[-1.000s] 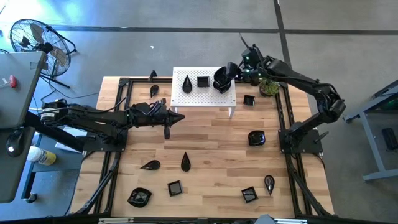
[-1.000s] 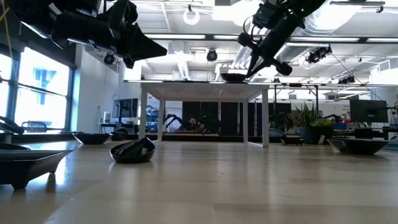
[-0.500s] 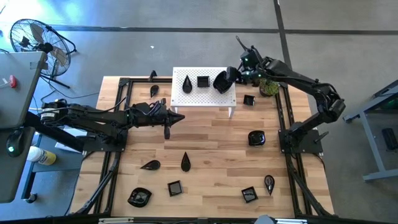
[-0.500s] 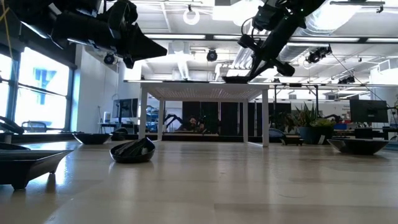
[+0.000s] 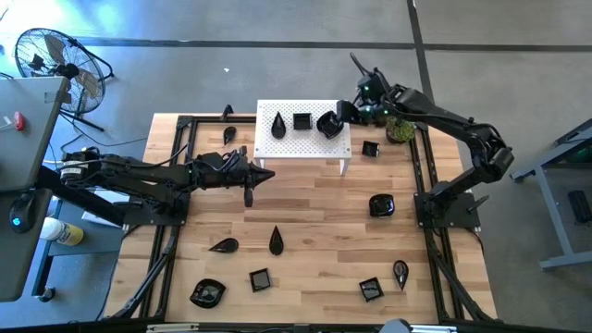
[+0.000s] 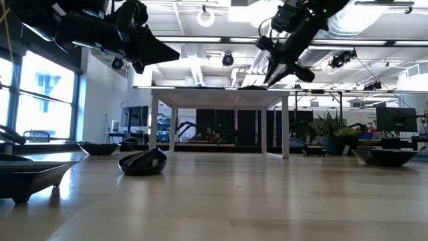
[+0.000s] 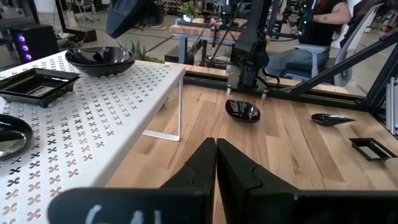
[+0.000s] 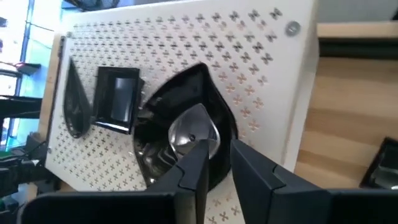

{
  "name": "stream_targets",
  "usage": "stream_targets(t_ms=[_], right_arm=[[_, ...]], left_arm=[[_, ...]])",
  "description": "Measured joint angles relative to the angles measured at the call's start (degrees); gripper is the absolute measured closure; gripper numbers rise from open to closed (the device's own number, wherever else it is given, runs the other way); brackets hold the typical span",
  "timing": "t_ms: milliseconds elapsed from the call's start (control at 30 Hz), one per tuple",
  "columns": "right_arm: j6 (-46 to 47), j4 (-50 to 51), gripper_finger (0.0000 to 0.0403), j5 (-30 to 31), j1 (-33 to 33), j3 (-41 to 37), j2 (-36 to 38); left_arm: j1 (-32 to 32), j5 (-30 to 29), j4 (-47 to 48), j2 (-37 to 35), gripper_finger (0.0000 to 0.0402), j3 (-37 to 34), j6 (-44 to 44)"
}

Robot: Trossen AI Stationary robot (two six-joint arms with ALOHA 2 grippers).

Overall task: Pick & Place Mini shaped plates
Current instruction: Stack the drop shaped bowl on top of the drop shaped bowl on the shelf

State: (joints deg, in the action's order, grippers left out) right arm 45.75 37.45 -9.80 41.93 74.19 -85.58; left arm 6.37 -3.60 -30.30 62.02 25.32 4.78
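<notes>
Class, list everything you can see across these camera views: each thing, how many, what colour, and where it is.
Stand: one, white, perforated, at the table's far middle.
Plates on the stand: three, glossy black: teardrop plate, square plate, rounded plate.
Plates on the table: at least nine, black, scattered over the wooden top.
Potted plant: one, green, at the far right corner.
Fan: one, black, on the floor beyond the left side.
Person: one, seated in the room behind.
Left gripper: dark, shut, empty, above the table near the stand's left leg.
Right gripper: dark, fingers apart at the rounded plate's rim.
</notes>
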Motion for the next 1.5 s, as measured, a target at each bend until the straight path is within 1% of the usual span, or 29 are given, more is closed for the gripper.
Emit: stream_targets(t_ms=[100, 200, 267, 367, 433, 533, 733, 800, 933, 1067, 1167, 1333, 1500], right_arm=[[-3.67, -1.18, 0.0358, -0.63, -0.04, 0.00, 0.00], [-10.62, -1.84, 0.0388, -0.55, -0.88, -0.02, 0.44], [-16.33, -2.23, 0.0398, 2.03, -2.27, -0.02, 1.33], [-25.07, -2.28, 0.0395, 7.19, -5.46, -0.03, 3.36], [-29.33, -4.70, 0.0399, 9.21, -8.17, -1.41, 4.93], [-32.28, -14.83, 0.0400, 9.30, -12.38, -8.25, 8.35], [-37.36, -44.02, 0.0401, 9.35, -21.61, -27.54, 16.20], [-39.59, -52.11, 0.0401, 9.71, -24.73, -32.74, 18.44], [-43.76, -61.20, 0.0401, 13.21, -30.42, -41.24, 22.17], [-46.16, -65.49, 0.0402, 16.61, -34.56, -46.57, 25.61], [-46.56, -65.81, 0.0401, 17.55, -36.49, -49.09, 28.03], [-48.81, -66.21, 0.0402, 19.40, -38.33, -50.67, 30.64], [-50.88, -66.07, 0.0399, 19.53, -38.75, -50.77, 30.95]], left_arm=[[0.00, 0.09, 0.00, 0.00, 0.0390, 0.00, 0.00], [0.00, 0.11, 0.38, 0.00, 0.0390, 0.02, 0.00], [-0.01, 0.12, 0.59, 0.00, 0.0390, 0.02, 0.00], [0.00, 0.15, 0.51, 0.00, 0.0390, 0.02, 0.00], [-0.01, 0.15, 0.55, 0.00, 0.0390, 0.02, -0.07], [-0.01, 0.17, 0.56, 0.00, 0.0390, 0.02, -1.45], [0.00, 0.15, 0.89, 0.00, 0.0390, 0.02, -1.99], [0.00, -0.24, 1.62, 0.00, 0.0390, 0.04, -2.12], [0.00, -2.31, 4.24, 0.00, 0.0390, 0.04, -1.55], [-0.02, -1.83, 6.06, -0.22, 0.0390, 0.04, -1.49], [-0.02, -1.46, 12.16, -2.39, 0.0390, 0.41, -1.49], [-0.19, -1.45, 31.45, -4.58, 0.0390, 4.63, 0.50], [-4.39, 0.47, 42.25, -4.54, 0.0389, 6.85, 1.09]])
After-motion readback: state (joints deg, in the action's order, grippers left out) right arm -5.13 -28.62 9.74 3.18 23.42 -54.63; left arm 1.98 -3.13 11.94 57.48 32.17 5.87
